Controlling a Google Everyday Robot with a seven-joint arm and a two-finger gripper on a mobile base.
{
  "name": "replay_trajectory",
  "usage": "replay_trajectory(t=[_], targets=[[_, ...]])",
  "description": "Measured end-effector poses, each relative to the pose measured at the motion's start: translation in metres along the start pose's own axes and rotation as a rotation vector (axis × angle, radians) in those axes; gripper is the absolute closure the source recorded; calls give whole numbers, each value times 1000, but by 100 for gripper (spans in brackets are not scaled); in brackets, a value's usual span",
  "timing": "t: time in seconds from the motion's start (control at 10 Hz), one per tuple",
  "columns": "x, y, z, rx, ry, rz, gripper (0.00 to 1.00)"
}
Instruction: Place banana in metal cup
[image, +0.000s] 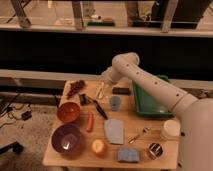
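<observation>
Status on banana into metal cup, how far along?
Done: nothing yet. The banana lies flat at the far side, well away from the metal cup at the near right corner. In hand: the gripper hangs open well above the banana, not gripping it. Left: grasp, lift, carry across, release into the cup.

The arm stretches left, its claw (103, 83) spread, pointing down.

The banana (100, 92), small and pale yellow with splayed cream strips, lies flat toward the far side of the desk (135, 122). The pincer (103, 82) hangs well above it, jaws spread. The metal cup (154, 150), short, round and shiny, stands upright at the near right corner, well apart.
</observation>
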Motion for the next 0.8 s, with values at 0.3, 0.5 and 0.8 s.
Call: replay_trajectory(t=[0.3, 0.5, 0.8], targets=[[0, 1, 1, 3, 0, 1, 20], [11, -3, 1, 31, 22, 7, 20], [5, -17, 13, 71, 35, -11, 20]])
